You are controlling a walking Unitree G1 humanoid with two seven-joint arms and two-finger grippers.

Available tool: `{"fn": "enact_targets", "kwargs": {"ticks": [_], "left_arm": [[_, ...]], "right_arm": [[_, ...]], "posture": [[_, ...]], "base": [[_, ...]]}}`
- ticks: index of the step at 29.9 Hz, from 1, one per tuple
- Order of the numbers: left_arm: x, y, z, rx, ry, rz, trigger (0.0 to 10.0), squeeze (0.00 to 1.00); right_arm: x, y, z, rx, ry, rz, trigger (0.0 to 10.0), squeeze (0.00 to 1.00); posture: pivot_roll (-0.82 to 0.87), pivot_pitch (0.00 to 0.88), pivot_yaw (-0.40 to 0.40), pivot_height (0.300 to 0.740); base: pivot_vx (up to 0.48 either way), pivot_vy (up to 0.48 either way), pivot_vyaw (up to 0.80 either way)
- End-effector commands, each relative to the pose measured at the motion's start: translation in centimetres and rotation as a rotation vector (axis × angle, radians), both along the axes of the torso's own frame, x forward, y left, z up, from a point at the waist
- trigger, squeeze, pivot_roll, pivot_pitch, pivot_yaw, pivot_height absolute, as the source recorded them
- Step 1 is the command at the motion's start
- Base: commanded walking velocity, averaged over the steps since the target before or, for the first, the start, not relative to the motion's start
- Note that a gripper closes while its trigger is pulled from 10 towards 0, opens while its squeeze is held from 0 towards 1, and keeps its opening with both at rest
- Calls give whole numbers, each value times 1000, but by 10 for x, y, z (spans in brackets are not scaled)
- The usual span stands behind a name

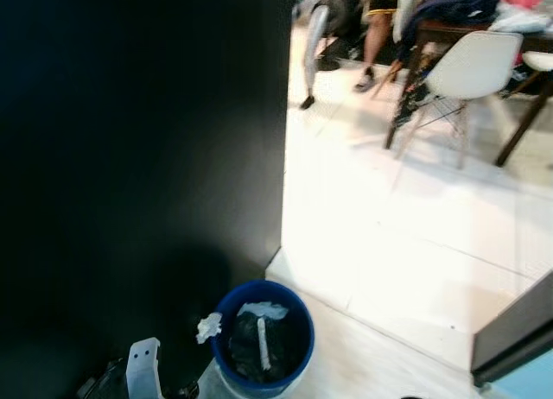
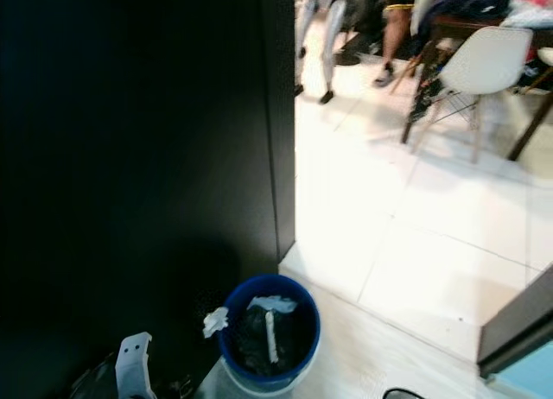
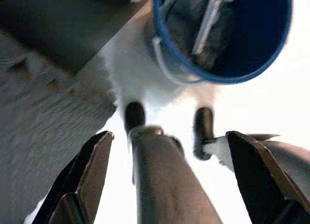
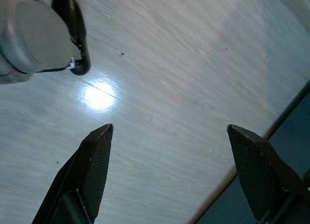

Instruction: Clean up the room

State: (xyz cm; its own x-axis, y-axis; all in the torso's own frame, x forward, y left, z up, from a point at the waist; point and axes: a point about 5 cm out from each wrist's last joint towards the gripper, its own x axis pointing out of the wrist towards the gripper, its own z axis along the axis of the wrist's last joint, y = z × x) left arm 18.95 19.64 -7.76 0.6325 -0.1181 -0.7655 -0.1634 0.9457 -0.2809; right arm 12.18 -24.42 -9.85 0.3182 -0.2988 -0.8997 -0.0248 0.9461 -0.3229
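Blue bin sits on pale wood floor just beside the black wall, dark liner inside with white paper scraps, 1 crumpled tissue hanging at its rim. Left gripper hangs near the bin, fingers spread wide, nothing held. Right gripper also spread, empty, over bare floor. Farther off: white tile, white chair, cluttered table, a person's legs.

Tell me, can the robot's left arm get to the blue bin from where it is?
Probably yes. The left tool hangs open just above the floor with the blue bin close ahead, though the robot's grey legs stand between them.
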Motion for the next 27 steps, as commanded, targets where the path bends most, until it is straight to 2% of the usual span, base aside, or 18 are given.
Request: {"fn": "enact_targets", "kwargs": {"ticks": [1, 20, 27], "left_arm": [[-10, 0, -5, -6, 47, 8, 10000, 0], [-13, -3, -6, -46, 38, 28, 10000, 0], [-11, -23, -9, -34, 57, -1, 10000, 0]], "right_arm": [[3, 3, 0, 17, 1, 6, 10000, 0], [9, 3, 2, 8, 3, 58, 10000, 0], [8, 3, 2, 5, 12, 65, 10000, 0]], "posture": [[-6, 119, 47, 740], [-14, 100, 22, 740], [-16, 87, 22, 740]], "base": [[0, 0, -800], [0, 0, -800], [0, 0, -800]]}}
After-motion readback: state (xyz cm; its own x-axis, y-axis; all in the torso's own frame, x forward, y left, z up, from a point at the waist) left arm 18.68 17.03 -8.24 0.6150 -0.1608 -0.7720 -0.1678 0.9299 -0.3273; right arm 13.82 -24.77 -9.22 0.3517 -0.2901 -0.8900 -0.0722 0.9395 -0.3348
